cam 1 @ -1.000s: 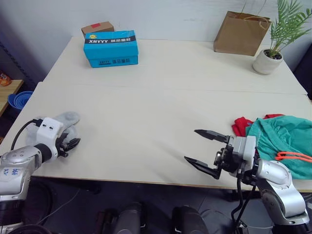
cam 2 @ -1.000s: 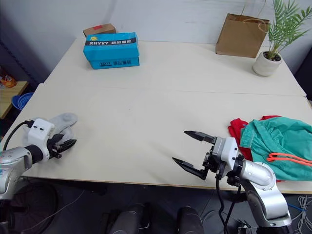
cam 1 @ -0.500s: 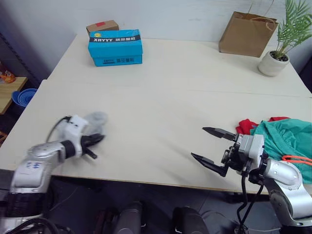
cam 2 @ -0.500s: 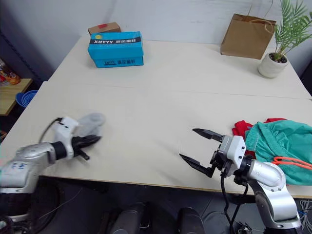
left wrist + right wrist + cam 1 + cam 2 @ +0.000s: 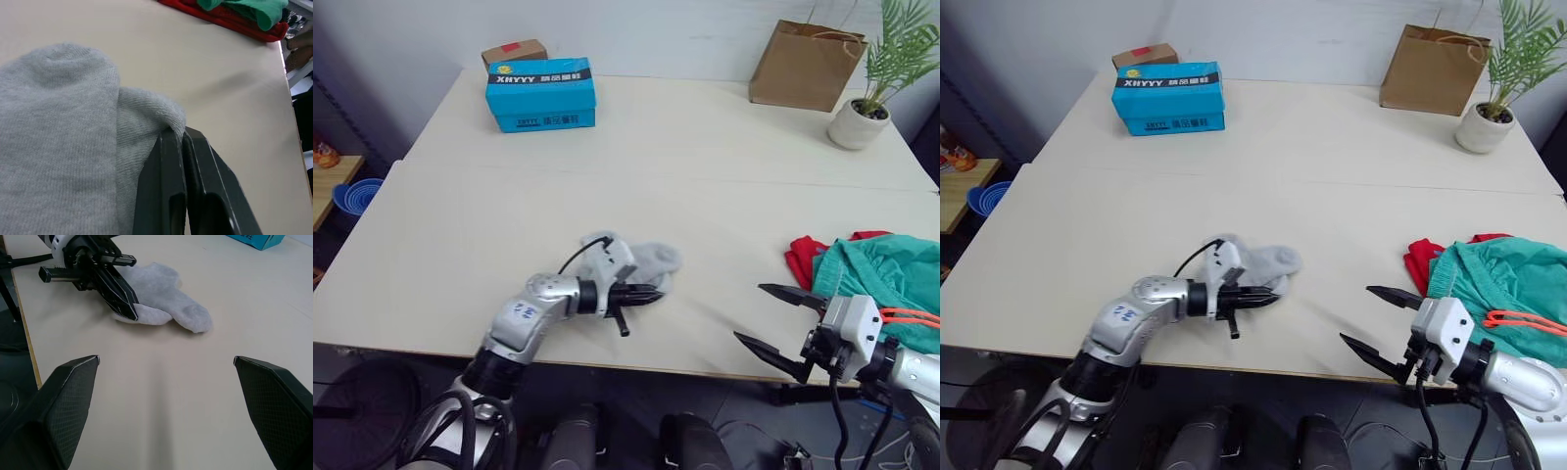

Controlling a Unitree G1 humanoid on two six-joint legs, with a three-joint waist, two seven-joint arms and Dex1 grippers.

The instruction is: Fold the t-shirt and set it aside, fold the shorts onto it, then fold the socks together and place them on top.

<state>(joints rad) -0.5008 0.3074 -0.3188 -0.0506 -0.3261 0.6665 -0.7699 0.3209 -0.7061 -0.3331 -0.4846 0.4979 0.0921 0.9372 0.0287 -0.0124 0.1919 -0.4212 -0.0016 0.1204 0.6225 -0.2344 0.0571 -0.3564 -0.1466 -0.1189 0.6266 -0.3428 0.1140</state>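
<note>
Socks (image 5: pixel 646 262): light heather-grey knit.
T-shirt (image 5: pixel 800 257): bright red.
Shorts (image 5: pixel 876 279): teal-green, with orange-red drawstring (image 5: pixel 906 314).
Tabletop (image 5: pixel 636 157): pale cream.
Left claw (image 5: pixel 646 293) and right claw (image 5: pixel 781 323): black fingers.
Box (image 5: pixel 540 94): bright blue, black band with white lettering.
Paper bag (image 5: pixel 807 67): plain brown.
Plant pot (image 5: pixel 858 125): white, with green fronds.

The blue box (image 5: pixel 541 94) at the far left of the table carries the word "XHYYY" in white letters on a dark band along its top. Other small characters follow it and stand on its front side, but they are too small to read.
</note>
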